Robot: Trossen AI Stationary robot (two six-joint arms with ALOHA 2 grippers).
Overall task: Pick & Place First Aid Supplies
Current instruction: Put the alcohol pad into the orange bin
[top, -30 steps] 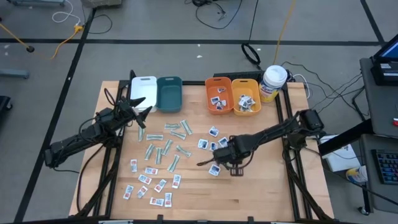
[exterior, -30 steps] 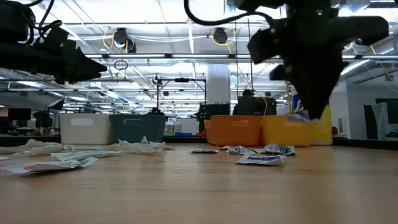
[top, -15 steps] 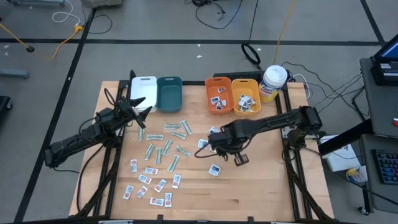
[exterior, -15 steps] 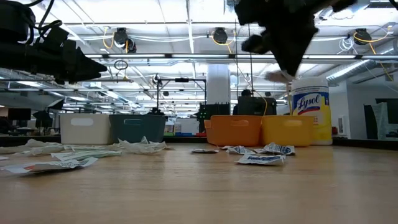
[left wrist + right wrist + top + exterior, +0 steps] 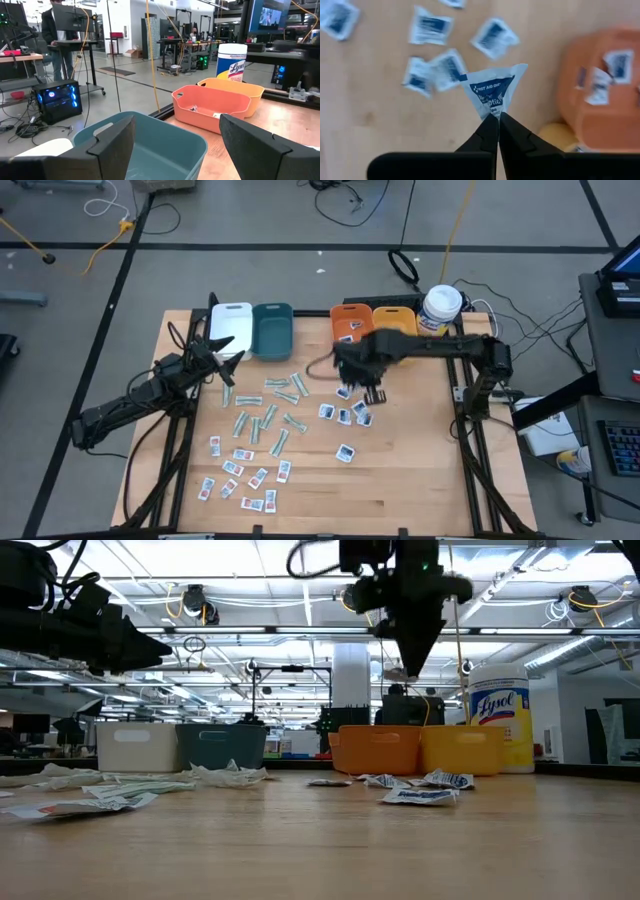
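Since a second ago, the right gripper has been carried from the middle of the table up toward the back, and it is now seen raised beside the near edge of the orange bin. A white packet with blue print is pinched by one corner between its closed fingertips, the rest of the packet standing out past the tips. In the right wrist view, the bin, with a few packets already in it, is seen off to one side of the held packet, not under it. Loose blue-print packets are left scattered on the wooden table just in front of the gripper. Pale-green strips are spread across the middle of the table, and red-print packets lie nearer the front. The left gripper is held above the table near the white bin and teal bin, jaws spread apart with nothing between them.
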